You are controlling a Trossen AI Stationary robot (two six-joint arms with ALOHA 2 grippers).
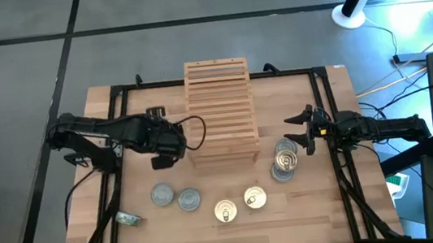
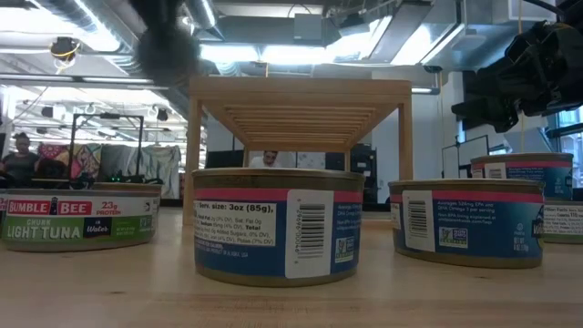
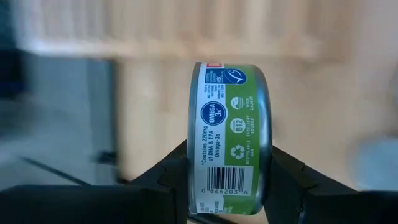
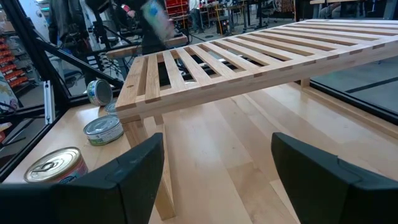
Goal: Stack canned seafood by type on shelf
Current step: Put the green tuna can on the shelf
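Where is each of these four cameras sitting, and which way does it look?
High view: above the table, straight down on both arms and the shelf.
Low view: at tabletop height, level past tins to the shelf; an arm blurs overhead.
Left wrist view: on the left arm, past the left end effector gripping a green-labelled tin.
Right wrist view: past the open right end effector towards the shelf.
All four show the shelf.

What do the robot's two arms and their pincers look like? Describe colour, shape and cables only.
Both arms are black and jointed. The left pincer trails a looping black cable. The right pincer has two broad, flat, matte dark fingers.
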